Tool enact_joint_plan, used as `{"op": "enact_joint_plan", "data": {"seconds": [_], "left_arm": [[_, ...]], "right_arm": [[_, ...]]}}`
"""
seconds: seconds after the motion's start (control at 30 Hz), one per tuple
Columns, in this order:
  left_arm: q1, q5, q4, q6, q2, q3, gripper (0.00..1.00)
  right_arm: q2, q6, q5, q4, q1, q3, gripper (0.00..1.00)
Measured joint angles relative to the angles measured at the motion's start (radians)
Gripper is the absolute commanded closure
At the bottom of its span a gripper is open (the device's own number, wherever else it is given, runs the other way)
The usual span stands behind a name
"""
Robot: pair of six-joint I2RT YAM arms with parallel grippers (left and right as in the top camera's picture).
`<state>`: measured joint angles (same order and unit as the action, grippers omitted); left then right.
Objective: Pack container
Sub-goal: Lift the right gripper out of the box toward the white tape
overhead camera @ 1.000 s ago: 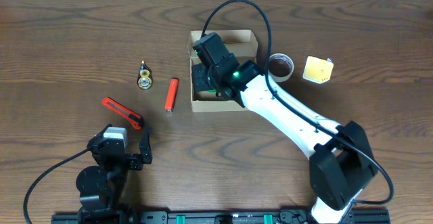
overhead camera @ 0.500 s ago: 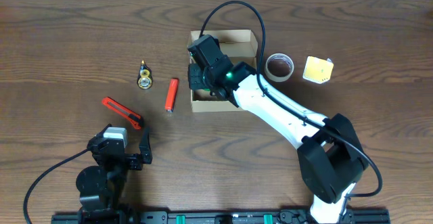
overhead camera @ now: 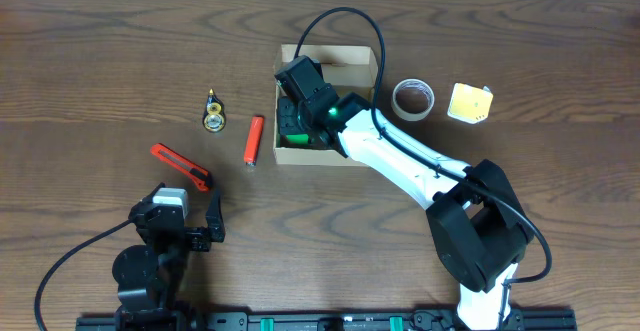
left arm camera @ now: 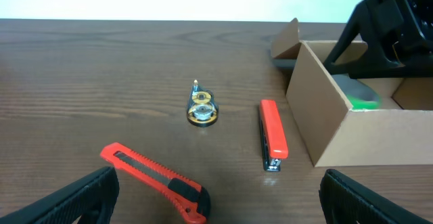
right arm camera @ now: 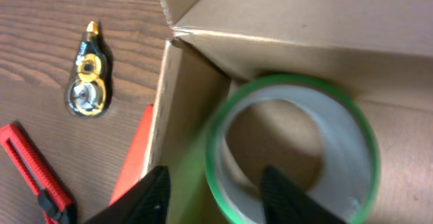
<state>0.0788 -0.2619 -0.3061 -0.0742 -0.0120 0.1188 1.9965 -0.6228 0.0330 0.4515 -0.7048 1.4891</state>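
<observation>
Left claw point(overhead camera: 192, 221) lower left of overhead frame, held still above the dark wood worktop point(overhead camera: 100, 51), fingers spread wide, gripping nothing; in left wrist view its two black fingers sit at the bottom corners point(left arm camera: 223, 207)

Red box cutter point(overhead camera: 181, 166) just above it, lying diagonal, seen low left in left wrist view point(left arm camera: 155, 183)

Small black and gold dispenser point(overhead camera: 213, 112) up and right of the cutter, apart from it point(left arm camera: 201, 107)

Red stapler point(overhead camera: 254, 139) next, lying near the container's left wall, not touching point(left arm camera: 272, 135)

Container point(overhead camera: 345, 61) at centre top of overhead frame, open cardboard box, flap folded out at the back; left wrist view shows its side wall on the right point(left arm camera: 325, 116), right wrist view its left wall and corner point(right arm camera: 183, 116)

Right claw point(overhead camera: 290, 121) reaches down into the container's left half. Right wrist view: claw point(right arm camera: 216, 197) has jaws apart, straddling the near wall of a green tape roll point(right arm camera: 342, 176) that lies flat inside the container; gap visible either side, no pinch seen. Left edge of roll blurred

Tan tape roll point(overhead camera: 412, 116) on worktop just right of container

Yellow squarish item point(overhead camera: 470, 102) furthest right, near the tan roll, apart from it
</observation>
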Motion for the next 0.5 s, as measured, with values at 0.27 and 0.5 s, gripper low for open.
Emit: {"op": "enact_joint_plan", "data": {"seconds": [0.27,0.5], "left_arm": [[0.0,0.0,0.0,0.0,0.0,0.0,0.04],[0.0,0.0,0.0,0.0,0.0,0.0,0.05]], "right_arm": [[-0.009,0.003,-0.038,0.046,0.0,0.0,0.52],[-0.188,0.047,-0.044,0.192,0.0,0.0,0.52]]}}
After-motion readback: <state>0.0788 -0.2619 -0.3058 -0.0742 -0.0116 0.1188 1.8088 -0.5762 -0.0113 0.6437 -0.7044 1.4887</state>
